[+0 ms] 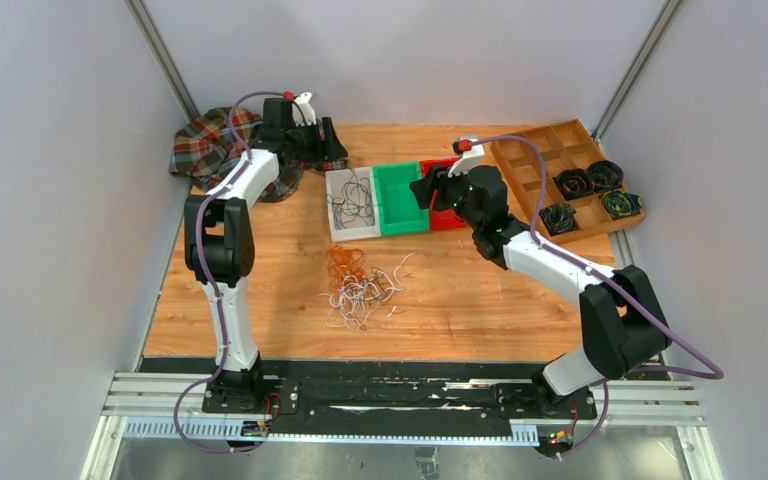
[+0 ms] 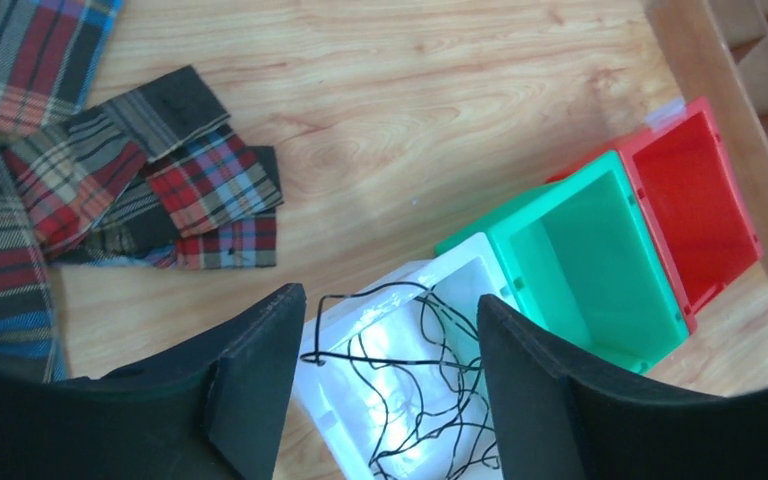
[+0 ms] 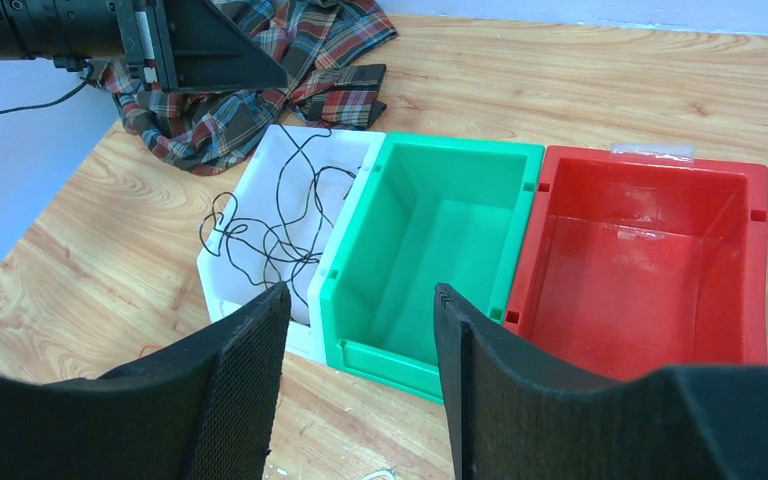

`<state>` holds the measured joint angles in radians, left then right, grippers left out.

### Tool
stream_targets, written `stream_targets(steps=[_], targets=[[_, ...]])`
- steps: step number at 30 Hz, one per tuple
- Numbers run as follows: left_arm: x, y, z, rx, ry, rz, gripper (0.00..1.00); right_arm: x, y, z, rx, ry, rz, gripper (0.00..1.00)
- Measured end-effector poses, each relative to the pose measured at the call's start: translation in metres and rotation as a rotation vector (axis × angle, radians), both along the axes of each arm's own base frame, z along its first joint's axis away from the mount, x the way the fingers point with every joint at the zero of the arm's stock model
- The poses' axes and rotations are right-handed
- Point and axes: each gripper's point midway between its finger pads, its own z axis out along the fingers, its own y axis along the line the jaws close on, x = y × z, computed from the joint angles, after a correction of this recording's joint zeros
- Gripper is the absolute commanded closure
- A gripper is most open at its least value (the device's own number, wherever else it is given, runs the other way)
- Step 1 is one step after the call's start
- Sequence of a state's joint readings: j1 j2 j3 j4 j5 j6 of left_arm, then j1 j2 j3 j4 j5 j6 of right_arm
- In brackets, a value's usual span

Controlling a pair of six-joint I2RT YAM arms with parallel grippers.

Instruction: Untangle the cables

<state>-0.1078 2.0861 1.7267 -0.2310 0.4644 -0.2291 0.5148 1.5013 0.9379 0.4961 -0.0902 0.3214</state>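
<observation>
On the middle of the wooden tabletop [image 1: 480, 290], a bunch of mixed cables [image 1: 363, 284] lies tangled: orange-brown strands at its left, white and dark strands looping to the right, all on the bare wood on the near side of three bins. The bins stand touching in a row across the far half of the tabletop: a white bin [image 1: 329, 205], a green bin [image 1: 400, 200] and a red bin [image 3: 650, 260], from left to right. The black cables [image 1: 353, 200] lie coiled inside the white bin, with one strand draped over its rim. The green and red bins hold no cables. The left pincer [image 2: 390, 390] hangs above the far left side of the white bin, its jaws apart with nothing between them; the black strands seen through the gap lie in the bin below. The right pincer [image 3: 360, 380] hangs over where the green and red bins meet, its jaws likewise apart and holding nothing. A plaid shirt [image 1: 210, 145] is crumpled at the far left corner of the tabletop. A wooden tray [image 1: 540, 160] with compartments sits at the far right corner, with dark wound coils [image 1: 572, 184] in several of its right-hand compartments.
</observation>
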Motion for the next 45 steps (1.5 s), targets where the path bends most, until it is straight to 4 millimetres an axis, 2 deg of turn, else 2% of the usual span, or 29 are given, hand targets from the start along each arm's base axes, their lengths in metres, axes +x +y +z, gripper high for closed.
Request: stream_targets(steps=[2,8,13,17,21,27,32,33,34,36,40,42,44,45], targets=[[0.001,-0.005,0.002,-0.037,-0.004,0.001,0.44,0.000,0.000,0.000,-0.002,-0.001,0.000,0.48],[0.004,-0.012,0.007,-0.095,-0.026,-0.006,0.51,0.000,-0.001,-0.001,-0.010,-0.004,0.000,0.51],[-0.007,-0.008,-0.017,-0.066,0.012,-0.011,0.55,0.000,-0.001,-0.001,-0.016,-0.009,0.001,0.54],[-0.020,-0.005,-0.026,-0.020,0.021,-0.024,0.71,0.000,-0.001,0.000,-0.016,-0.009,0.002,0.56],[-0.028,-0.008,-0.015,0.004,-0.014,-0.053,0.79,0.000,-0.001,-0.002,-0.017,-0.007,0.003,0.57],[-0.045,-0.028,0.010,0.039,-0.092,-0.123,0.87,-0.003,-0.003,-0.012,-0.025,0.010,0.002,0.58],[-0.054,-0.036,0.006,0.087,-0.118,-0.150,0.87,-0.005,-0.003,-0.012,-0.026,0.011,0.003,0.58],[-0.054,-0.036,0.004,0.093,-0.116,-0.151,0.85,-0.005,-0.004,-0.011,-0.025,0.010,0.003,0.57],[-0.055,-0.035,0.001,0.100,-0.111,-0.149,0.77,-0.006,-0.004,-0.011,-0.025,0.008,0.003,0.56],[-0.056,-0.034,0.000,0.107,-0.109,-0.152,0.52,-0.007,-0.005,-0.010,-0.023,0.005,0.003,0.52],[-0.062,-0.033,0.003,0.132,-0.084,-0.177,0.28,-0.009,-0.006,-0.009,-0.023,0.003,0.003,0.44],[-0.063,-0.029,0.012,0.148,-0.091,-0.183,0.10,-0.009,-0.006,-0.009,-0.022,0.001,0.002,0.42],[-0.065,-0.022,0.024,0.155,-0.104,-0.169,0.01,-0.010,-0.007,-0.010,-0.022,-0.002,0.003,0.42],[-0.065,-0.016,0.032,0.151,-0.111,-0.151,0.01,-0.010,-0.007,-0.010,-0.021,-0.003,0.002,0.42]])
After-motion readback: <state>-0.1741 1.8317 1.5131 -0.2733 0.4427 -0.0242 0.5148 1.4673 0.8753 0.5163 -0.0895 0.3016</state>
